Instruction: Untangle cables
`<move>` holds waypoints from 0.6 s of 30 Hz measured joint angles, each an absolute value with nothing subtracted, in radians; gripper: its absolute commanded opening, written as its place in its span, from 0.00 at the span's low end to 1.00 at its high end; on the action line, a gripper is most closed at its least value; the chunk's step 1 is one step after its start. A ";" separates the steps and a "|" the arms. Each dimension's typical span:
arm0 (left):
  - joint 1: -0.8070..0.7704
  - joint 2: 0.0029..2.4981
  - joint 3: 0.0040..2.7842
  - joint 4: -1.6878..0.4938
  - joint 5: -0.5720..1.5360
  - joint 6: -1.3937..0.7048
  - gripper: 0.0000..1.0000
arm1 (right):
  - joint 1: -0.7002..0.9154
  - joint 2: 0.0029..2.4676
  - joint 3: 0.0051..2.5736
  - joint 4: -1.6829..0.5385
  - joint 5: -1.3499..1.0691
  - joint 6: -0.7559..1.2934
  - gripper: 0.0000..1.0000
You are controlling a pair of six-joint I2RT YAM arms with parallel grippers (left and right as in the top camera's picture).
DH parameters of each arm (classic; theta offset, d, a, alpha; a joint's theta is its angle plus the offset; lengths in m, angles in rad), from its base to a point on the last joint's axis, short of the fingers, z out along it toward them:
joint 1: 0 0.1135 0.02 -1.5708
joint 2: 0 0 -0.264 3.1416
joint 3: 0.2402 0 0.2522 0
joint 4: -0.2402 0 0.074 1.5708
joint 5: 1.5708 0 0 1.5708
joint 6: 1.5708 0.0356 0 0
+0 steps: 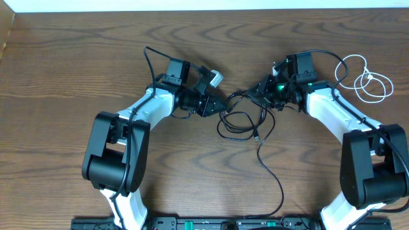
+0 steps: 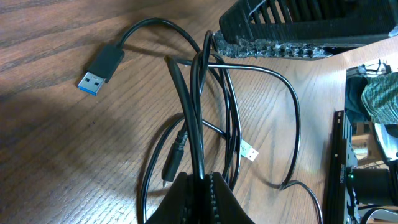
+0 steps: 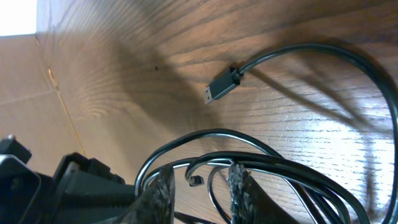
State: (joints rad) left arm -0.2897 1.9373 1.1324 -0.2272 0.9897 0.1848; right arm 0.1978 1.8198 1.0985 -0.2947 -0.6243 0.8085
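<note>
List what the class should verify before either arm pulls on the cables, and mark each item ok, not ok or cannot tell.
1. Left gripper clamped on the black cable: ok; several strands are pinched together.
2. Right gripper closed on a strand: not ok; strands run between its jaws, which stand apart.
3. White cable separated from the black one: ok; it lies by itself, away from the tangle.
4. USB plug clear of the loops: ok; it lies outside them.
5. Which strand crosses over which in the tangle: cannot tell.
</note>
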 measured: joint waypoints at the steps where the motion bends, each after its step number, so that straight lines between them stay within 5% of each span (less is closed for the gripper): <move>1: -0.290 1.937 1.132 -0.227 0.990 0.185 0.08 | 0.198 1.820 1.098 -0.295 -0.620 0.813 0.23; 18: -0.290 1.937 1.132 -0.227 0.990 0.185 0.08 | 0.292 1.820 1.098 -0.280 -0.405 0.859 0.24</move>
